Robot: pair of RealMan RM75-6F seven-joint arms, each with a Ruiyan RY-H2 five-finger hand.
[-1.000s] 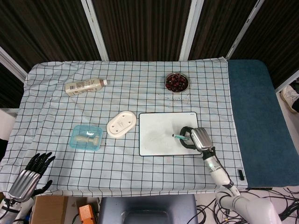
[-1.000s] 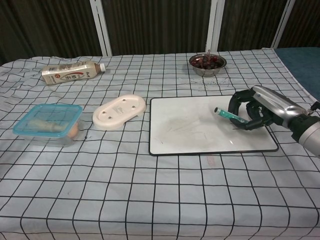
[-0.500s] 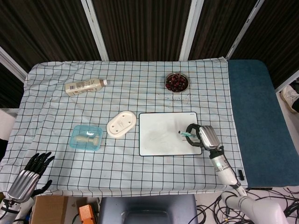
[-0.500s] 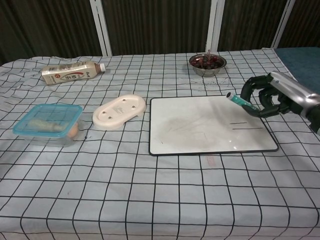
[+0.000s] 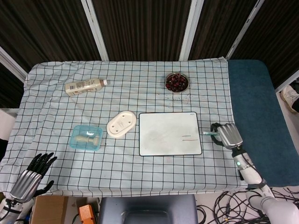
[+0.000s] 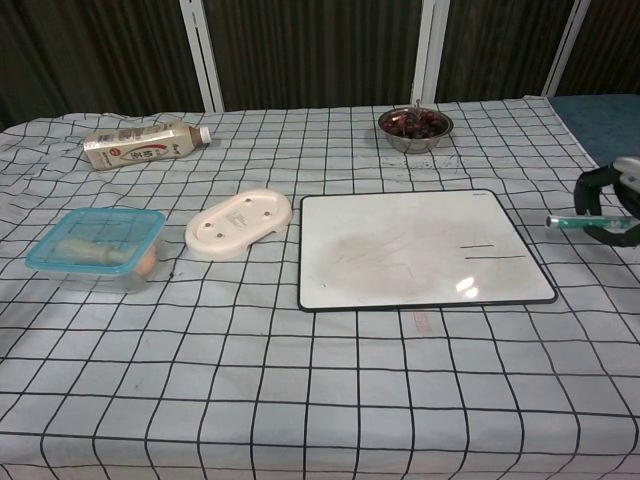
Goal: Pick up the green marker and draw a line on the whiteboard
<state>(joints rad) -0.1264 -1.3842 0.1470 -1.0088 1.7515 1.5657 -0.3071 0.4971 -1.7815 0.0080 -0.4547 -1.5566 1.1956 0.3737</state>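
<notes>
Whiteboard (image 6: pixel 400 250) with two short lines, right robot hand (image 6: pixel 612 203) beside it — holding green marker (image 6: pixel 585 221)

The counter (image 5: pixel 56 116) wears a checked cloth (image 5: pixel 140 172). On it, far left, a bottle (image 5: pixel 85 86) lies on its side; a metal bowl (image 5: pixel 177 82) of what look like cherries sits at the back, right of centre. Nearer lie a blue lidded box (image 5: pixel 86 137), a cream soap dish (image 5: pixel 121 124) and the whiteboard (image 5: pixel 169 133).

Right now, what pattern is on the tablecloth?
White tablecloth with a black grid of squares, clearest in the chest view.
</notes>
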